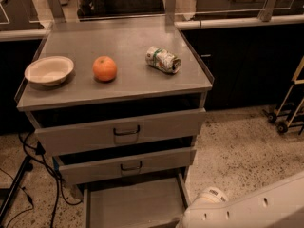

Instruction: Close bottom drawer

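Note:
The bottom drawer [133, 204] of the grey metal cabinet stands pulled out, its wide flat tray showing at the bottom edge; its front panel and handle are cut off below the view. The middle drawer [127, 166] and the top drawer [124, 133] above it sit slightly out, each with a dark loop handle. My white arm [247, 208] comes in at the bottom right, beside the open tray's right side. The gripper itself is out of view.
On the cabinet top [133, 75] lie a white bowl [49, 70], an orange [104, 68] and a crushed can [163, 59] on its side. Black cables [28, 175] run on the floor at the left. A wheeled cart [287, 108] stands at the right.

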Controlling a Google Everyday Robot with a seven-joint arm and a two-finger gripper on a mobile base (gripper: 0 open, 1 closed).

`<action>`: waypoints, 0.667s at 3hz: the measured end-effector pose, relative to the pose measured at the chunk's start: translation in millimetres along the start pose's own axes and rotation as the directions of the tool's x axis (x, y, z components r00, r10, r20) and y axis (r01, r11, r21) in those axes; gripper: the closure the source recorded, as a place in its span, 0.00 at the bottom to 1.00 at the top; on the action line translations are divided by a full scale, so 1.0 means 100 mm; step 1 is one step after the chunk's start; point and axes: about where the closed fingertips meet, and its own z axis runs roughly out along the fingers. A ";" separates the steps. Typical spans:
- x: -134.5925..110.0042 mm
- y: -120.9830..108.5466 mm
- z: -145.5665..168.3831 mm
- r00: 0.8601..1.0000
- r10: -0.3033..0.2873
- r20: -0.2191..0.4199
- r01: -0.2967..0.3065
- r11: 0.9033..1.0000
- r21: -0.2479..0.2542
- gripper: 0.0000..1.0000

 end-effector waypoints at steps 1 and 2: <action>0.00 -0.13 0.21 0.998 0.060 0.011 -0.060 0.998 -0.012 1.00; -0.02 -0.36 0.52 0.993 0.120 0.005 -0.120 0.993 -0.013 1.00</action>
